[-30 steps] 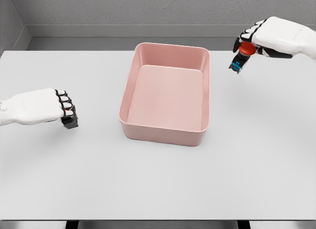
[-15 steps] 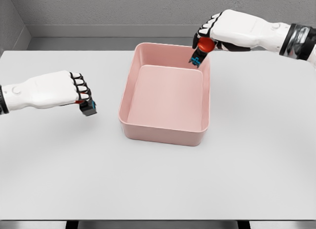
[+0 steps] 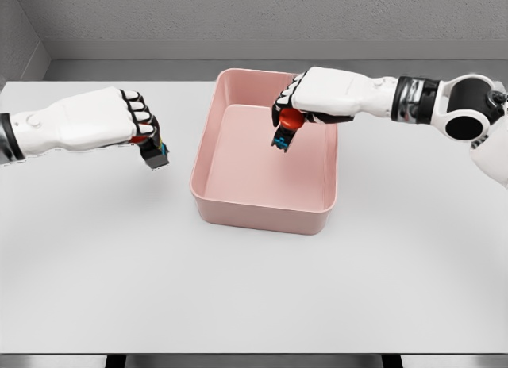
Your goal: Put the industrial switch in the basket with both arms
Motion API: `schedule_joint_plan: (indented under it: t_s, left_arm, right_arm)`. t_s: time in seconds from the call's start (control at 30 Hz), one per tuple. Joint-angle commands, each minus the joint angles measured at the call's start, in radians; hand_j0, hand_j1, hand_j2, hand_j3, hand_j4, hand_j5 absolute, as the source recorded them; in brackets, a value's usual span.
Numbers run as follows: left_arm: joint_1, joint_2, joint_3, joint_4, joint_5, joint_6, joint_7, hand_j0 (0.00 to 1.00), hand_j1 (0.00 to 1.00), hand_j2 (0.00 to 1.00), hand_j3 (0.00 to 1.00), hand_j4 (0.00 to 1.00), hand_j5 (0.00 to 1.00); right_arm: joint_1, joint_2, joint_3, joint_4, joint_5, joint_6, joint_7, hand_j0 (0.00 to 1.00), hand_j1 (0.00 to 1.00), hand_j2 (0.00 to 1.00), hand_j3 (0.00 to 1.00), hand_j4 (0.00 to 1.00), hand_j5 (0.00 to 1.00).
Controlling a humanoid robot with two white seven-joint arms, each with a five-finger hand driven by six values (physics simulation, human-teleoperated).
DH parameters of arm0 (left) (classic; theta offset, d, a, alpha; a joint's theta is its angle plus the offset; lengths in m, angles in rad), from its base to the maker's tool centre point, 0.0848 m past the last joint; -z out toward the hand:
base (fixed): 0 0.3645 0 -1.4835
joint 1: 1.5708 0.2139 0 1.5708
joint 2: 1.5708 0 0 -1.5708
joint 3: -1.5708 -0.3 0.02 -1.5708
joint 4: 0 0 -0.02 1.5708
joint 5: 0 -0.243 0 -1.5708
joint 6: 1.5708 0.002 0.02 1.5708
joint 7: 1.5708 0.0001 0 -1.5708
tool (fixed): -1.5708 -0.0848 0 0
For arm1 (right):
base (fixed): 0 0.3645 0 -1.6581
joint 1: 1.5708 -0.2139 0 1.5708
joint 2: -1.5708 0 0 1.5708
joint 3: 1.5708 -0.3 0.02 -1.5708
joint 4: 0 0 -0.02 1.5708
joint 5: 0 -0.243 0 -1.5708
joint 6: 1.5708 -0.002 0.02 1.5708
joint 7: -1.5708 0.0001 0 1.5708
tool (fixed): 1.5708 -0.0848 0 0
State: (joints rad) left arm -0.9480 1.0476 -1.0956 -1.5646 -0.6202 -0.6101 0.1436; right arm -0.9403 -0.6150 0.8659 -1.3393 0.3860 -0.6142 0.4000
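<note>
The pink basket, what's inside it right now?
The pink basket shows only its bare floor. The right hand holds a red-button switch above it; that hand hides part of the far wall.

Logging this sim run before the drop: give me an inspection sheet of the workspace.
Surface: white table, bare around the basket.
Job's things: pink basket at centre, nothing lying in it; red-capped industrial switch held above its interior; second switch held left of the basket, outside it.
Clutter: nothing seen.
Hands: right hand shut on the red-capped industrial switch; left hand shut on the second switch.
Cables: nothing seen.
Surroundings: grey wall behind the table.
</note>
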Motion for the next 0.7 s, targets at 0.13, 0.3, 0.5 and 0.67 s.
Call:
schedule_joint_plan:
  t_s: [0.13, 0.3, 0.5, 0.67]
  left_arm:
    - [-0.011, -0.031, 0.000, 0.009, 0.030, -0.001, 0.001, 0.51, 0.51, 0.51, 0.51, 0.51, 0.51]
    - [-0.026, -0.052, 0.002, 0.011, 0.045, -0.001, 0.001, 0.51, 0.51, 0.51, 0.51, 0.51, 0.51]
    - [-0.043, -0.095, 0.002, 0.031, 0.051, -0.001, 0.001, 0.51, 0.51, 0.51, 0.51, 0.51, 0.51]
    - [-0.052, -0.146, 0.003, 0.067, 0.051, -0.001, -0.001, 0.51, 0.51, 0.51, 0.51, 0.51, 0.51]
  right_arm:
    - [0.011, 0.015, 0.015, 0.035, 0.019, 0.003, 0.000, 0.51, 0.51, 0.51, 0.51, 0.51, 0.51]
    - [0.012, 0.014, 0.007, 0.052, 0.019, 0.003, -0.001, 0.88, 0.88, 0.88, 0.88, 0.88, 0.88]
    - [0.011, 0.024, 0.007, 0.062, 0.021, 0.003, 0.000, 0.90, 0.90, 0.90, 0.90, 0.90, 0.90]
    - [0.008, 0.026, 0.007, 0.063, 0.021, 0.003, 0.000, 0.89, 0.89, 0.89, 0.89, 0.89, 0.89]
